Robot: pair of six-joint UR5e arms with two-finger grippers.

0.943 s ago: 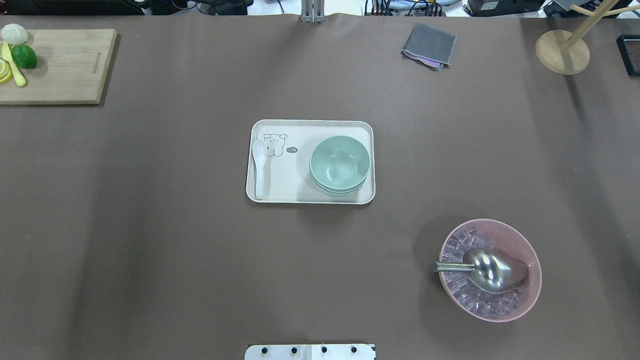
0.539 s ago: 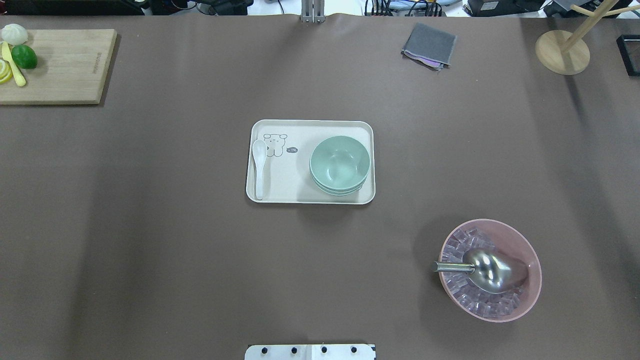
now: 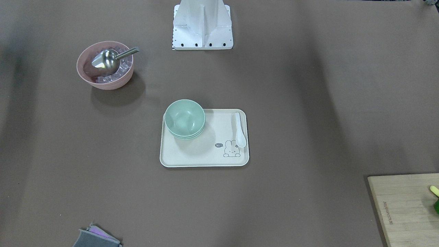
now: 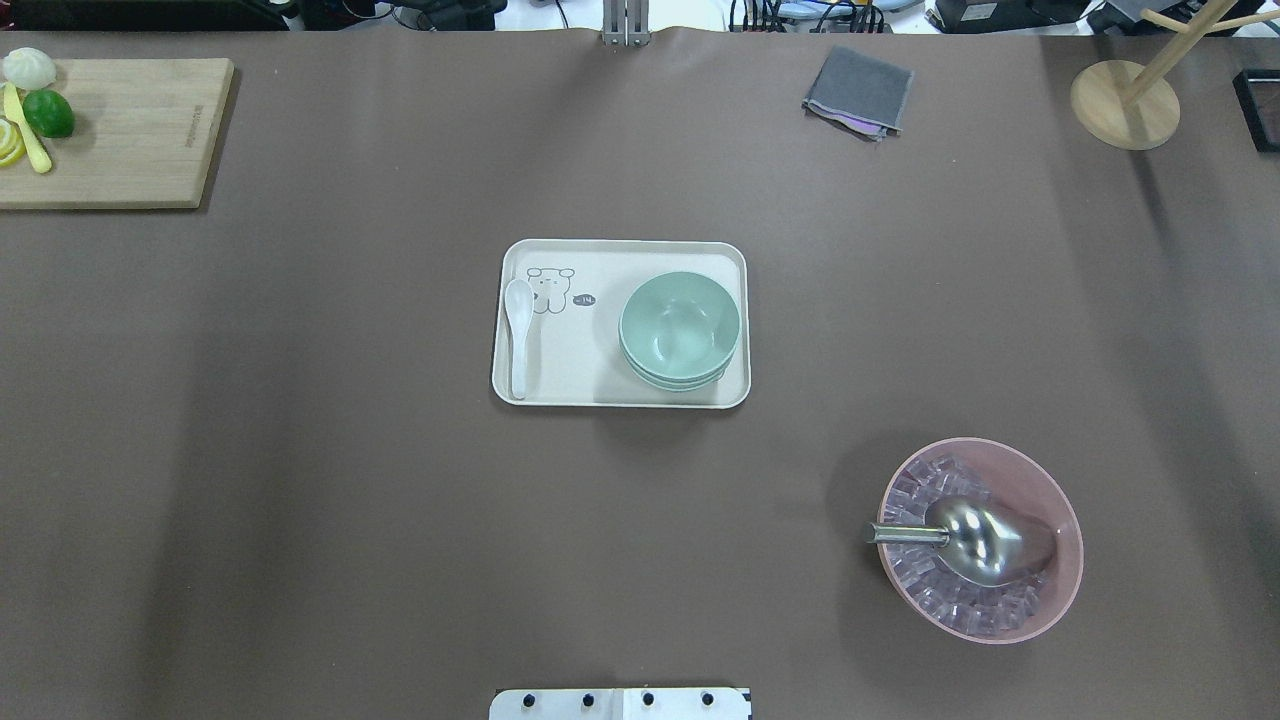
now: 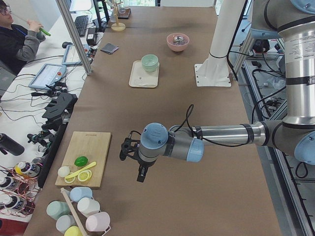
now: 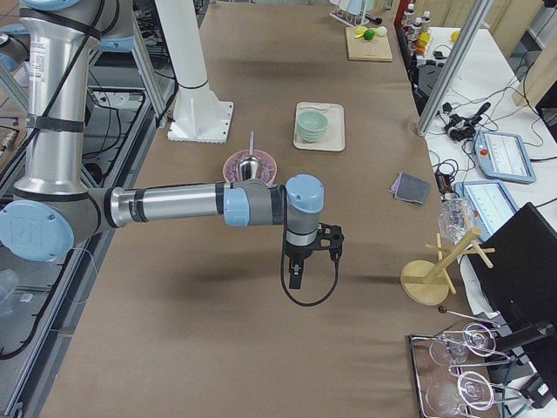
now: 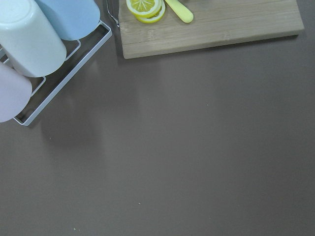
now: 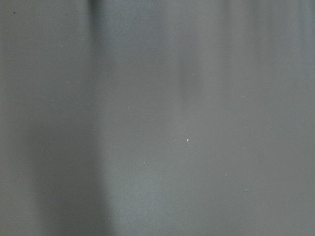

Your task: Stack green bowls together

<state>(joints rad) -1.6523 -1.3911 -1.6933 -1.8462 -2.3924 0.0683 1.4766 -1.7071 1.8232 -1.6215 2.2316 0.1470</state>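
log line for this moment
green bowls: stacked on tray | left gripper: far off, open | right gripper: far off, open

Green bowls (image 4: 679, 330) nesting on right half of tray (image 4: 575, 365), stack lying open from above. White spoon (image 4: 519, 340) lying along tray's left edge, narrowing room there. Open table (image 4: 400, 520) running all round tray. Pink bowl (image 4: 1068, 550) holding metal scoop (image 4: 985, 540), standing well apart at near right. Cutting board (image 4: 130, 140), grey cloth (image 4: 858, 92), wooden stand (image 4: 1125, 105) sitting along far edge
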